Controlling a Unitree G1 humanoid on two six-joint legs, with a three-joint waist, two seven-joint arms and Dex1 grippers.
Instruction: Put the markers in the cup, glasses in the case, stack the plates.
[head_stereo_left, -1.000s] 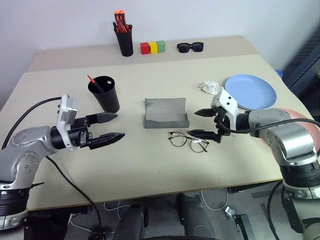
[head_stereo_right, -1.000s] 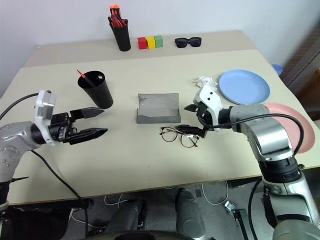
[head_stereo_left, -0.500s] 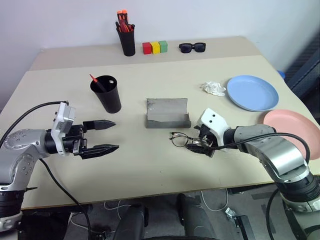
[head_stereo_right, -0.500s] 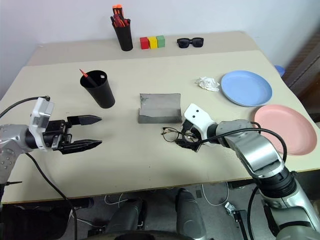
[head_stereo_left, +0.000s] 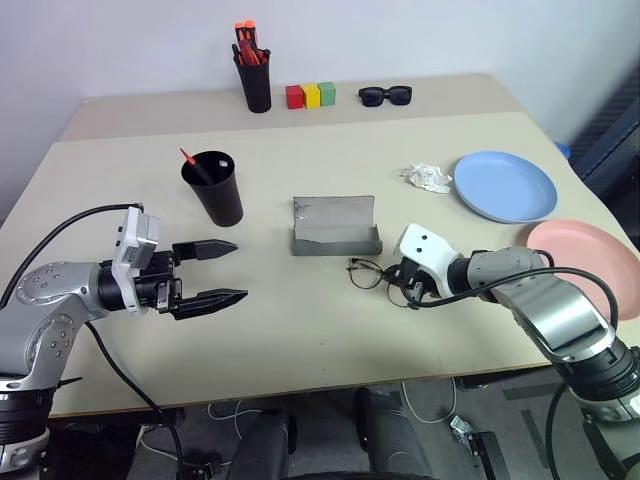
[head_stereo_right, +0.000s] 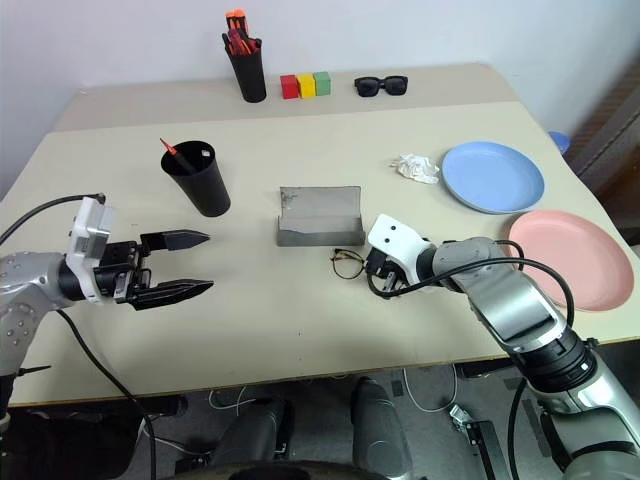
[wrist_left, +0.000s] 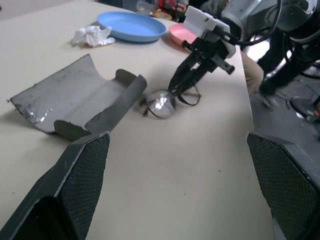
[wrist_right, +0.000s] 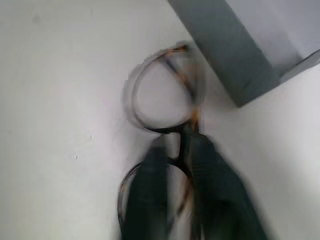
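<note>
Left wrist view shows the right gripper (wrist_left: 176, 88) pinched shut on the bridge of the glasses (wrist_left: 162, 101), one thin tortoiseshell pair with clear round lenses, resting on the table (head_stereo_left: 300, 310) just in front of the case (head_stereo_left: 335, 227). That one grey case lies open, a long shallow trough with worn edges. Two round shallow plates sit apart near the right edge, light blue plate (head_stereo_left: 504, 185) behind salmon pink plate (head_stereo_left: 585, 258). One tapered matte black cup (head_stereo_left: 213, 187) holds a red marker (head_stereo_left: 192, 166). A crumpled white wad (head_stereo_left: 427, 177) lies beside the blue plate. The left gripper (head_stereo_left: 222, 271) hovers with fingers spread wide, nothing between them, over bare tabletop near the front edge.
</note>
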